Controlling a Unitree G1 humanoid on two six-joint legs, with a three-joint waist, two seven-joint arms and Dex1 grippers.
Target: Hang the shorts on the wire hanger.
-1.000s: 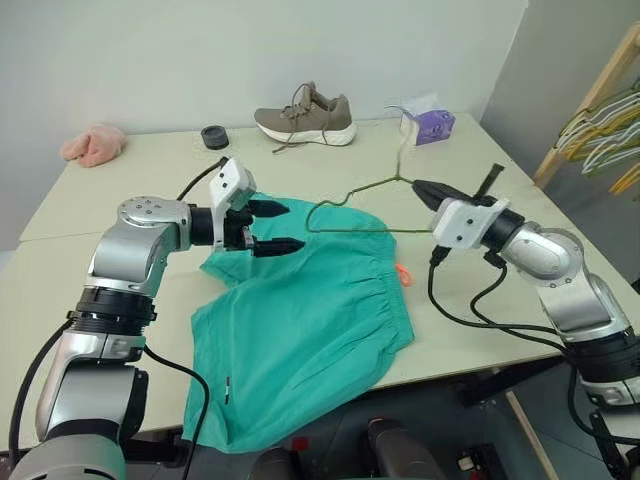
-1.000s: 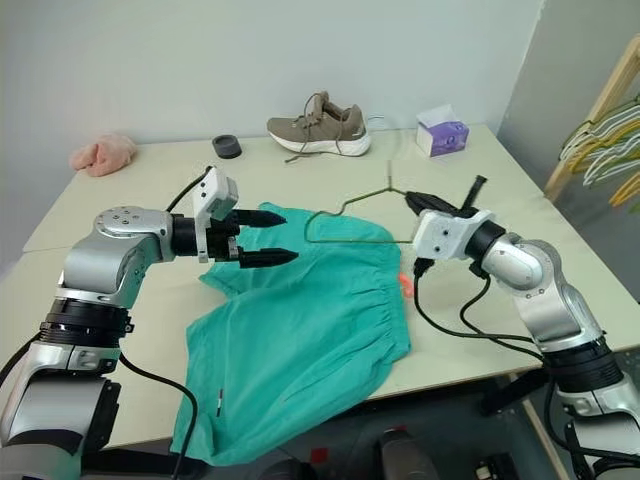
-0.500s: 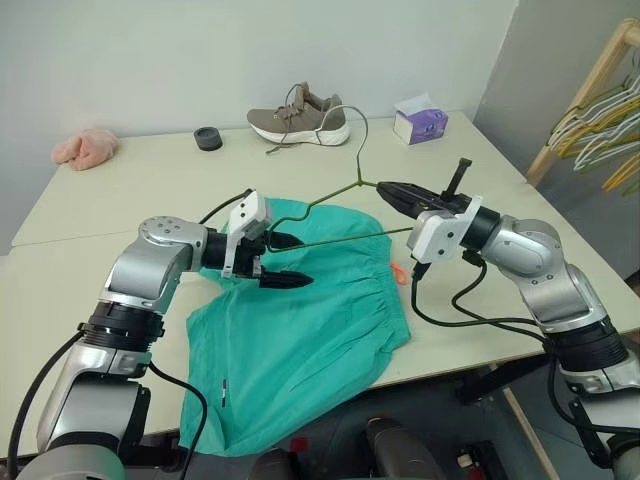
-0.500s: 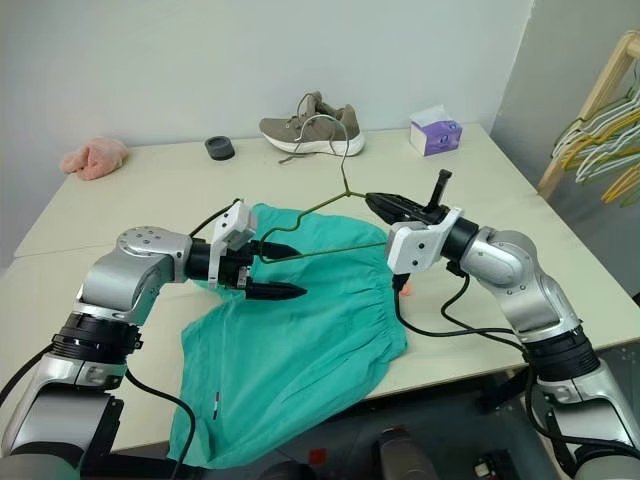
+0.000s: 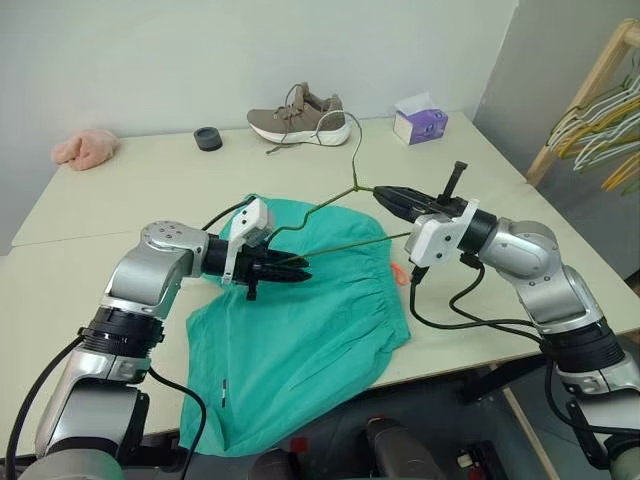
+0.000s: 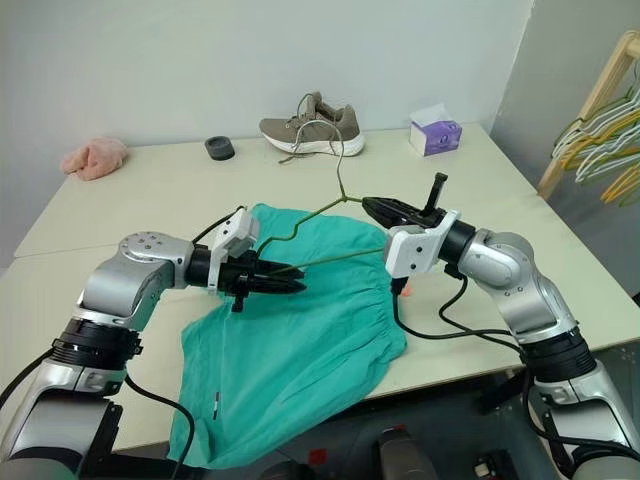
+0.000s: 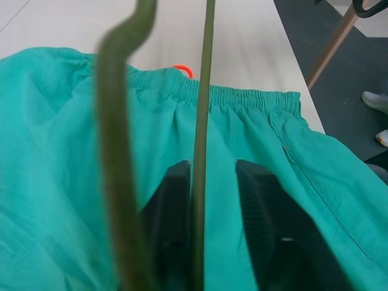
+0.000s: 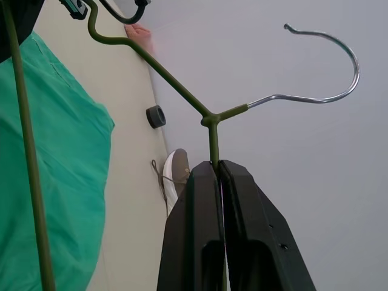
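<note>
Behind the wire hanger (image 7: 203, 91) from the left wrist, shorts' (image 7: 54, 151) orange tag (image 7: 182, 70).

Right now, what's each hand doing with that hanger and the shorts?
Right gripper shut on the hanger near its hook, held above the table. Left gripper closing around its bottom bar. Shorts flat underneath, not hung. Hanger wire in the way.

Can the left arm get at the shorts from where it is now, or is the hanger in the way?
Probably not at once. The left end effector hangs just over the shorts, but its fingers are closing around the hanger wire; it would have to open first.
</note>
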